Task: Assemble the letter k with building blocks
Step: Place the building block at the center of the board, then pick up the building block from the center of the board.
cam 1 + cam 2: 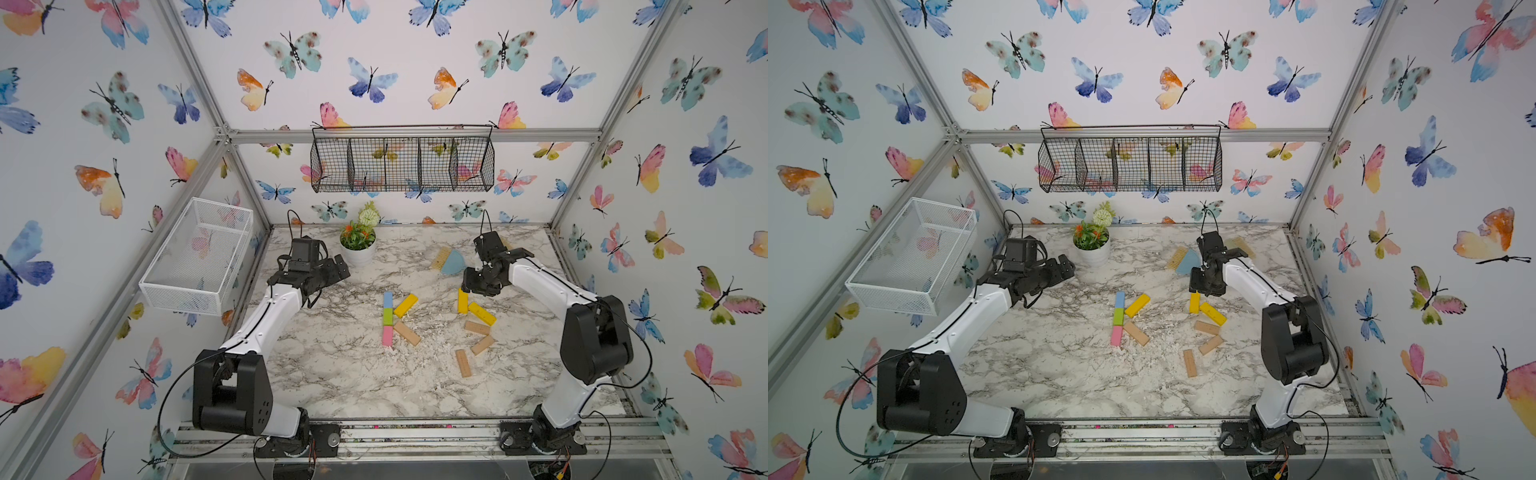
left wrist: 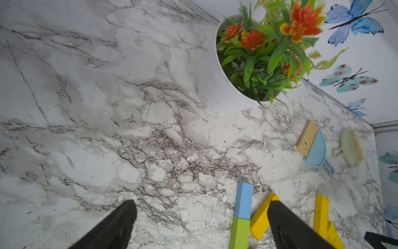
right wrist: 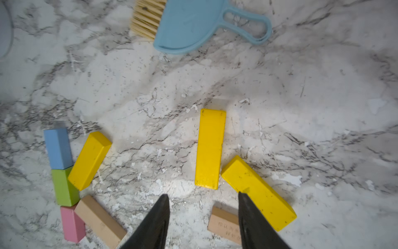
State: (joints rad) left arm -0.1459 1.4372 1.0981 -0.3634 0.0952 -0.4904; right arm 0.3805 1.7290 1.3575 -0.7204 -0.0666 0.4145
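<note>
Yellow blocks [image 1: 406, 305] [image 1: 462, 301] [image 1: 482, 313]: three.
Tan blocks [image 1: 407, 333] [image 1: 477, 328] [image 1: 482, 345] [image 1: 463, 363]: four.
Blue block [image 1: 388, 298]: one.
Green block [image 1: 388, 316]: one.
Pink block [image 1: 387, 336]: one.
That makes ten.
Dustpans with brushes [image 1: 454, 262] [image 2: 347, 146]: two, one blue, one green, both near 1 o'clock.
Flower pot [image 1: 358, 254]: one.
Baskets [image 1: 402, 166] [image 1: 183, 291]: two, one black, one white.
Robot arms [image 1: 266, 316] [image 1: 548, 282]: two.

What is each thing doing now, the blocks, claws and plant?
Blue block, green block, pink block: end to end in a line.
Slanted yellow block: touching the line, upper arm.
Slanted tan block: touching the line, lower arm.
Spare yellow blocks, spare tan blocks: lying loose.
Left gripper: open, empty.
Right gripper: open, empty.
Plant: upright.
</note>
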